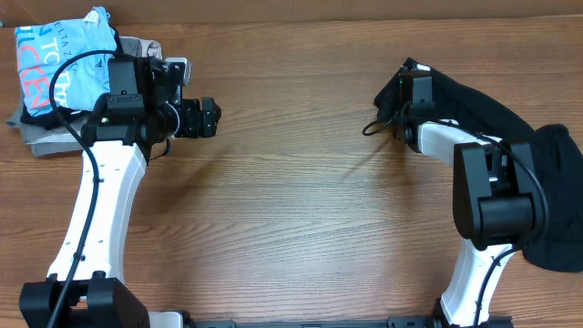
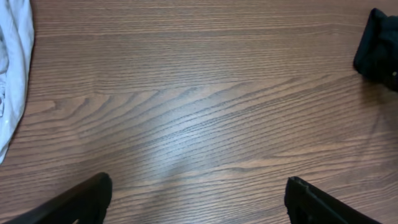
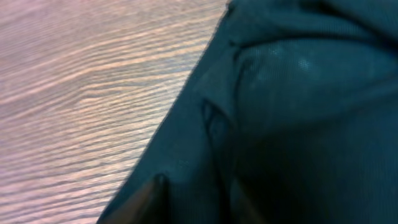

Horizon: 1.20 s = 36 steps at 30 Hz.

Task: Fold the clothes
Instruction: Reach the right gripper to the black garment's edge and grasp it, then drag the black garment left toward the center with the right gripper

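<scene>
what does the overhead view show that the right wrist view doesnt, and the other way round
Only the overhead: the left arm and right arm whole, the left pincer over bare wood, and the light blue shirt with red and white lettering on a grey and beige garment pile at the far left. Only the right wrist: the right pincer up close, cloth creased between its fingertips; whether they clamp it is unclear. Both: the large black soft-fabric garment and the brown wood-grain table.

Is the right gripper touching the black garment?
Touching. The right wrist view shows the right gripper with its jaws pressed into the black garment, fabric between them.
</scene>
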Motion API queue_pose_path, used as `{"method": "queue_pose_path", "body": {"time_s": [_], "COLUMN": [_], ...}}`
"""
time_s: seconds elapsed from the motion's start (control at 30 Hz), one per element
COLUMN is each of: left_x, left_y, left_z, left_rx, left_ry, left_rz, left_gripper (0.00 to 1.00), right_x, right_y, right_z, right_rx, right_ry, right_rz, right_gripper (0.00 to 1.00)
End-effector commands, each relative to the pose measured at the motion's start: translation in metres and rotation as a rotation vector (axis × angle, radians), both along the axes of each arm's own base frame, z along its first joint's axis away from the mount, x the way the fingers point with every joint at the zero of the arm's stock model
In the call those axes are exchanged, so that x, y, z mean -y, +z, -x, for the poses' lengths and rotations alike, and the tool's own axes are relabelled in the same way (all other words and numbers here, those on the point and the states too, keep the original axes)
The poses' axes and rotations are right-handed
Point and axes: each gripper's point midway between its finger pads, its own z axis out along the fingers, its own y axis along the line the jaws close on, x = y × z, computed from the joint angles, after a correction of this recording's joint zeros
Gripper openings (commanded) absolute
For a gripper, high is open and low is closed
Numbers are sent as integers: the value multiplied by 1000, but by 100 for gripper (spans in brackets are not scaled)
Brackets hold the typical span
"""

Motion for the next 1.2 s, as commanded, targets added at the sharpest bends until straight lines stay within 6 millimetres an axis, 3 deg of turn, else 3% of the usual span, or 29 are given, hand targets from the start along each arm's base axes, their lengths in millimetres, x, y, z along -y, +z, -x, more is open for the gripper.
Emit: {"method": "queue_pose_path", "body": {"time_s": [0.0,0.1,0.23,0.43,0.57,0.67,0.93,1.07,1.17], "left_x": [-5,-13,-24,-39,-51,-63,-106,-127,-132], "left_y": [10,11,20,49,71,84,90,87,85], "left_z": [-6,-10,-17,-27,-32,-34,-29,-24,-21], "left_rx": [33,34,67,136,171,193,192,178,167], "left_ry": [4,74,147,215,257,306,420,467,479], "left_rz": [-22,-28,-42,-78,-71,-50,-43,-45,-46], "left_gripper": [66,54,48,37,33,32,30,29,29], "right_x": [-5,-11,-22,-62,-101,-140,-264,-297,-299], "right_y": [-2,2,27,116,167,188,189,185,182], "right_z": [-6,-6,-4,12,42,72,173,215,228], "right_rx": [5,5,0,21,-9,-56,-218,-275,-311], "right_ry": [-14,2,47,201,310,410,754,859,874], "right_rz": [-42,-67,-110,-179,-225,-251,-330,-316,-305], "right_gripper": [4,4,4,4,4,4,4,5,42]}}
